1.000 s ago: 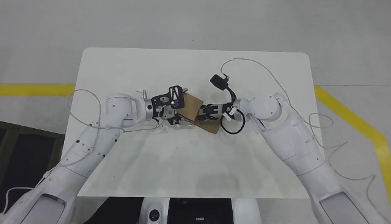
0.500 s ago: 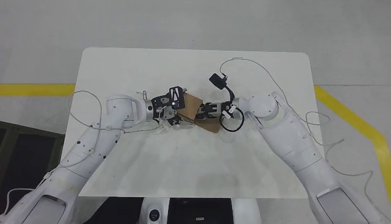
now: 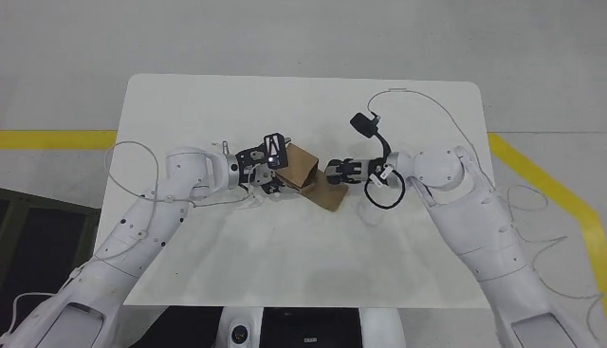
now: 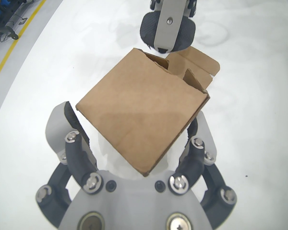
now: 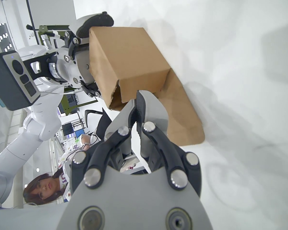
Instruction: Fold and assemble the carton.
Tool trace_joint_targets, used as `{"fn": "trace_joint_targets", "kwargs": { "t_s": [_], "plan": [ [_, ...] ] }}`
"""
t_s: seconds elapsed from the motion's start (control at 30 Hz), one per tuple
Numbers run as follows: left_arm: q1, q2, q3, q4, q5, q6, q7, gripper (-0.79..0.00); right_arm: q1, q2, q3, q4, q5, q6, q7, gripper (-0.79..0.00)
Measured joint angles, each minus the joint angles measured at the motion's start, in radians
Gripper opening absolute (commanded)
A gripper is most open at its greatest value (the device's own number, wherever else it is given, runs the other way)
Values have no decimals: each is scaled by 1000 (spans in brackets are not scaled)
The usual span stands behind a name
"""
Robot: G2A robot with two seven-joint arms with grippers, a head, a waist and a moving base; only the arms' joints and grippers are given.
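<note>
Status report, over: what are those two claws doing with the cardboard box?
Left gripper open around brown cardboard carton. Right gripper shut, tip at carton's open end. Flap sticking out above white table. No obstruction seen.

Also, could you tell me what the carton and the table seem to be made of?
The carton looks like plain brown cardboard, matte, with raw cut edges and creased folds. The table has a smooth white top with a faint sheen, perhaps laminate or painted board; I cannot tell which.
</note>
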Motion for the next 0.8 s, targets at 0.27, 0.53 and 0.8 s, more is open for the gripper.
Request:
{"fn": "trace_joint_targets", "kwargs": {
  "t_s": [0.27,0.53,0.8],
  "plan": [
    [3,-3,-7,-5,-5,15,-9,0,-150,47,113,-181,-91,117,85,-773],
    [8,-6,-11,-7,-17,23,-21,0,-191,54,101,-164,-92,148,79,-659],
    [10,-8,-17,-8,-18,24,-23,0,-156,48,56,-110,-78,137,45,-603]
  ]
}}
